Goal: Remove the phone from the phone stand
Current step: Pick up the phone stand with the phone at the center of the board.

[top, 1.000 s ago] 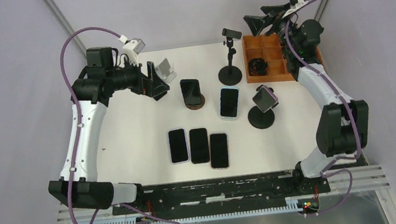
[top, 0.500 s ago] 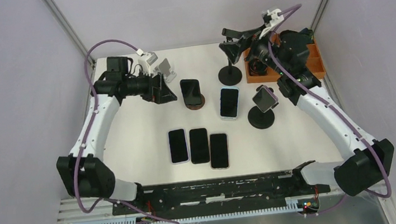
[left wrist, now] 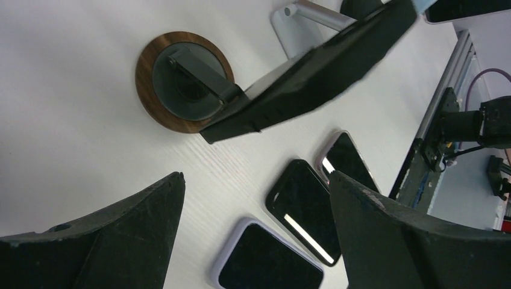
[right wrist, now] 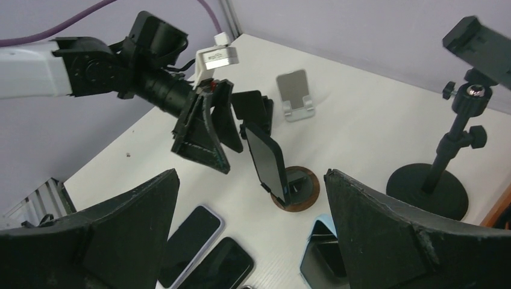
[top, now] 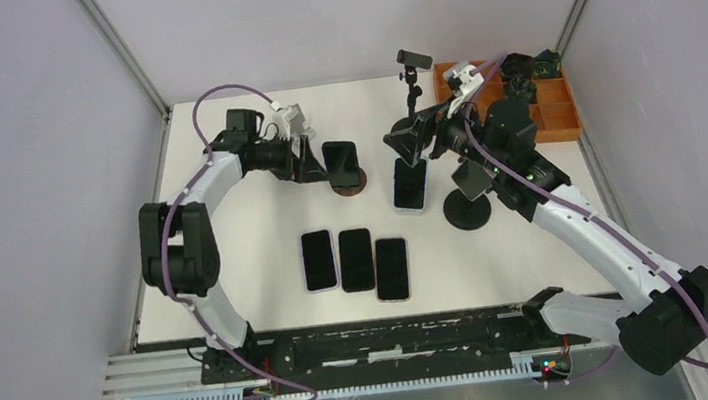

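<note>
A black phone (top: 341,161) leans upright on a round wooden-rimmed phone stand (top: 351,181) at the table's middle back. It also shows in the left wrist view (left wrist: 313,71) above its stand (left wrist: 187,81), and in the right wrist view (right wrist: 266,158) on the stand (right wrist: 301,189). My left gripper (top: 310,160) is open, just left of the phone, not touching it. My right gripper (top: 406,144) is open, to the right of the phone, above a blue-cased phone (top: 410,184).
Three phones (top: 355,260) lie side by side in front. A silver stand (top: 295,121) is at back left. A black tripod holder (top: 409,103) and a black round-base stand (top: 468,192) stand at right. An orange tray (top: 546,113) sits at back right.
Both arms swung inward: the left gripper moved right to beside the phone on the stand, and the right gripper came down from the back right corner to above the blue-cased phone.
</note>
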Tool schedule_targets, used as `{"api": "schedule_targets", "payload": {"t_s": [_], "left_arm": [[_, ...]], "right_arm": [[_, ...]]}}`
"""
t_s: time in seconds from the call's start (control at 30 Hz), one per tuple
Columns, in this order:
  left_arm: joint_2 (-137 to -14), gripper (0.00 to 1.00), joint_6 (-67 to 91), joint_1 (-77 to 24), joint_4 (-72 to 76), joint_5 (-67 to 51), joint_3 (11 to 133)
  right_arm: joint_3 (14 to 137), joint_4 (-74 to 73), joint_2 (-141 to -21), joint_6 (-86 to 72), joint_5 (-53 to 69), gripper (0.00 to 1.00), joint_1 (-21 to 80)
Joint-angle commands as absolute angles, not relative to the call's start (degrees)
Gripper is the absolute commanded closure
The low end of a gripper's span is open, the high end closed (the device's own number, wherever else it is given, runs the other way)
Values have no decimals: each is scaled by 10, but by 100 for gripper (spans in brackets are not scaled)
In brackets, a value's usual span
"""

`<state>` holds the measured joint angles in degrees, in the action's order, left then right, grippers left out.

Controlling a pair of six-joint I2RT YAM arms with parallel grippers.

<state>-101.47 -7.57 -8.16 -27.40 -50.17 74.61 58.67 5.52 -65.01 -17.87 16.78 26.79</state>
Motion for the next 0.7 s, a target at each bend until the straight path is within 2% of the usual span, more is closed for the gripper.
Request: {"api": "schedule_targets", "payload": {"t_s": [0.0,0.2,0.67], "left_arm": [[-1058,7,-75,-91,-190,-528,765],[-1121,18,-80,-103,-180,-555,794],[-1155,31,-152,-133,-187,-578,808]], "right_arm": [[569,74,-628,-173,187,2,275],[551,95,-610,-174,210,2,276],[536,101,-601,-157,239,2,275]]}}
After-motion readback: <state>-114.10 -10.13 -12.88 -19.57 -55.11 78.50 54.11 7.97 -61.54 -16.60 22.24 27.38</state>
